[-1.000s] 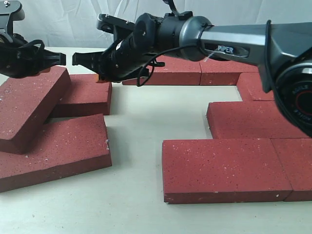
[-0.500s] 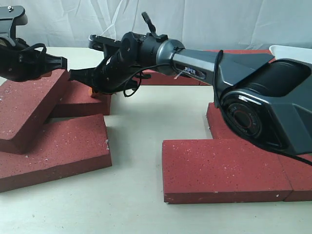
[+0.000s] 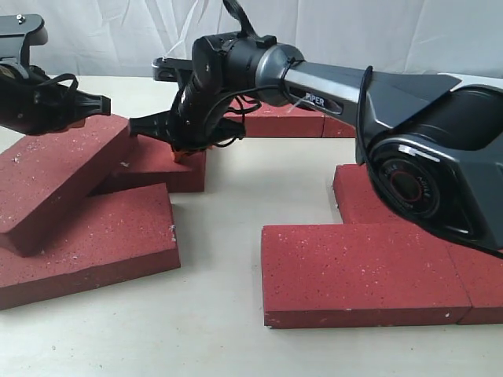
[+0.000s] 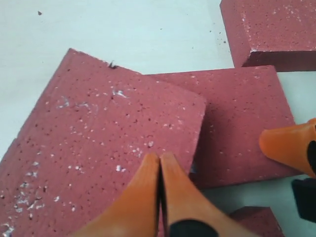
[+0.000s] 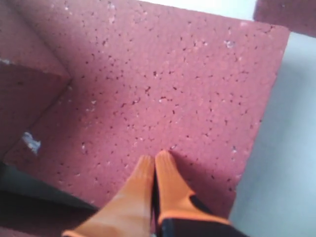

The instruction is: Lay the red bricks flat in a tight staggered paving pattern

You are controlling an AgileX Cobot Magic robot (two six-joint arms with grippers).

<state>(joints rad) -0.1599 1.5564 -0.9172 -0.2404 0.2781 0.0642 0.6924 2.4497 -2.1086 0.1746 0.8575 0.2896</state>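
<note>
Sliding under the right arm's push, the rear brick [image 3: 161,166] now sits farther toward the middle of the desk [image 3: 228,212] than half a second ago, and the tilted brick [image 3: 55,173] leaning on it lies lower. The right fingers [image 5: 170,185] are pressed together, tips down on the rear brick's top face near its free end. Its long axis runs roughly along the desk's far edge, pointing at the laid bricks [image 3: 361,271] on the right side. The left fingers [image 4: 143,192], also together and holding nothing, hover over the tilted brick's raised end, which overlaps both the rear brick and the front brick [image 3: 102,236]. That overlap likely decides the next move: the right arm is nearer, but the rear brick is still part-covered.
</note>
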